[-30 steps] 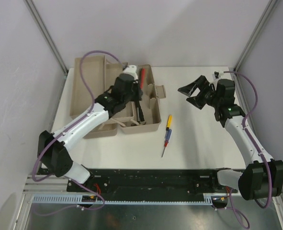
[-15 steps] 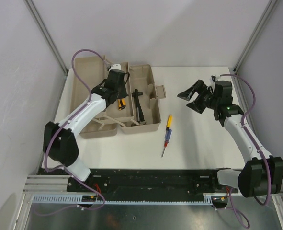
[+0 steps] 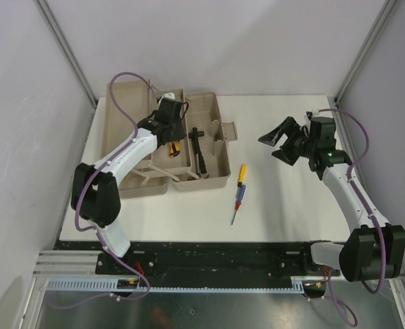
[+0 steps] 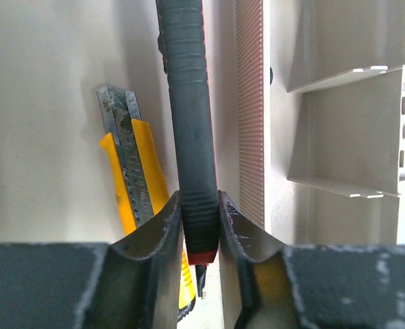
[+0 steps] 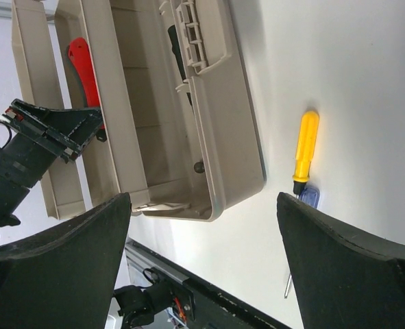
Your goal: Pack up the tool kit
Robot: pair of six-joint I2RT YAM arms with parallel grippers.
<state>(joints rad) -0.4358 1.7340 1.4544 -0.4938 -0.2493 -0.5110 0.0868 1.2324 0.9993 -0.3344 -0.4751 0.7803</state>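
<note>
We see the left pincer (image 4: 201, 205) clamped on the butt end of a dark ribbed tool handle with red trim (image 4: 190, 123). The jaws pinch it from both sides, so the long grip runs straight out ahead of the wrist. That end hold looks chosen to lay the tool lengthwise along a compartment of the open beige plastic toolbox (image 3: 212, 179), which sits at the left of the white surface (image 3: 291, 205).

Just beside the held handle lies a yellow-bodied tool with a grey metal strip (image 4: 130, 164), already on the compartment floor. We cannot tell whether the held tool rests on that floor or hangs just above it. A black hammer (image 3: 199, 145) lies in the neighbouring section of the box.

The right pincer (image 3: 271, 144) stands wide open and empty, well apart from the box. It is tilted toward the yellow screwdriver and the red and blue one (image 3: 238, 190), which lie on the surface just beside the box's near right corner. We judge those screwdrivers to be the two tools not yet packed, and the spread jaws suit a reach for one of them.
</note>
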